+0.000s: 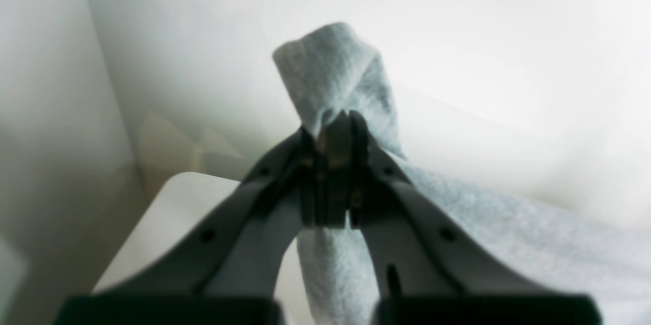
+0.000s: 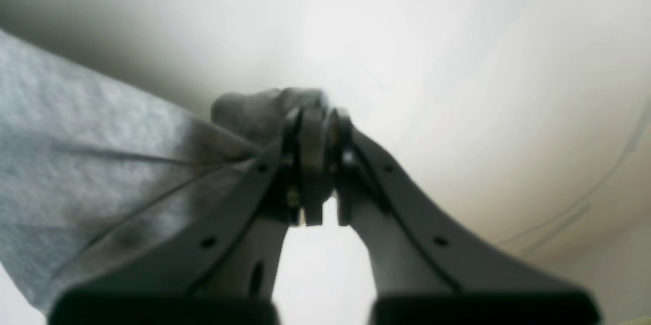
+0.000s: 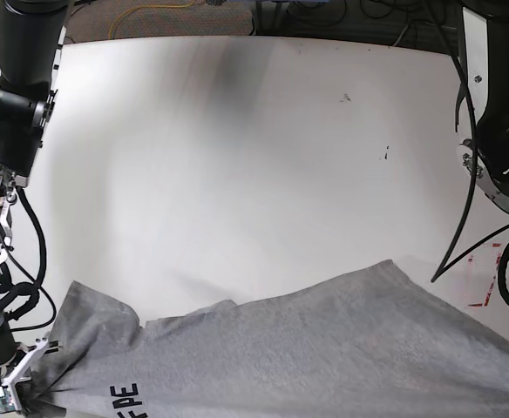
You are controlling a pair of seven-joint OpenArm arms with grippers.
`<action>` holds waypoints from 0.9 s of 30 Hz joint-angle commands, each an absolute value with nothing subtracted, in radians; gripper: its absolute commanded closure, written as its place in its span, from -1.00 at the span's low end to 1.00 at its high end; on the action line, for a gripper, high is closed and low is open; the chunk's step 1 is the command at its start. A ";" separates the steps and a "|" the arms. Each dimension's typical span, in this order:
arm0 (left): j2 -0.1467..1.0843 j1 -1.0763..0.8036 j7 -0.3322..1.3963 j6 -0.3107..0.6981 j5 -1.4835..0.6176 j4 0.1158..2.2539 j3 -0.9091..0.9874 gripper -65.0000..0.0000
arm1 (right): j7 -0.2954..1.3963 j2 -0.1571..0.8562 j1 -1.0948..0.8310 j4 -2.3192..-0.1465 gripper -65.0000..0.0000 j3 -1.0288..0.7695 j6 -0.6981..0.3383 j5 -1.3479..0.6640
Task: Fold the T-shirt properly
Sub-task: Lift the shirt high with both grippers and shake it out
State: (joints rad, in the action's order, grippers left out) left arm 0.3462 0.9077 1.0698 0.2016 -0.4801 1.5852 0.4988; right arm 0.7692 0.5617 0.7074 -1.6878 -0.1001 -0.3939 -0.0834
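- Your left claw [image 1: 338,121] is clamped on a bunched tip of the T-shirt [image 1: 335,70]; the cloth pokes up past the jaws and trails off to the right.
- Your right claw [image 2: 318,116] is pinched shut on another bunch of the same grey cloth, with tension creases fanning out from the grip.
- Base view: the T-shirt [image 3: 324,348] is held up between your claws above the white counter [image 3: 237,157], rumpled, with part of some black lettering [image 3: 122,399] showing at the bottom.
- Step in hand looks like spreading the shirt flat. Keep both grips level, draw the cloth taut between them without yanking, then lay it down smooth before any fold.
- Watch for slip: both grips hold thin pinches of cloth, not clean edges.
- Hidden: the base view cuts off the shirt's lower part and the left claw. You cannot tell which corners are held. Both wrist views are blurred.
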 commanded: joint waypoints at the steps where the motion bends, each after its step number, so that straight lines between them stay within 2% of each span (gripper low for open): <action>1: 0.371 0.954 1.040 0.200 -0.486 1.587 0.493 1.00 | 0.773 0.585 0.777 -1.698 1.00 -0.108 -0.380 -0.070; 12: 0.378 0.952 1.041 0.200 -0.487 1.586 0.490 1.00 | 0.806 0.584 0.779 -1.715 1.00 -0.110 -0.381 -0.070; 21: 0.378 0.811 1.041 0.206 -0.492 1.592 0.496 1.00 | 0.803 0.578 0.541 -1.821 1.00 -0.148 -0.375 -0.068; 27: 0.378 0.641 1.041 0.217 -0.493 1.596 0.544 1.00 | 0.788 0.490 0.328 -1.900 1.00 -0.274 -0.378 -0.068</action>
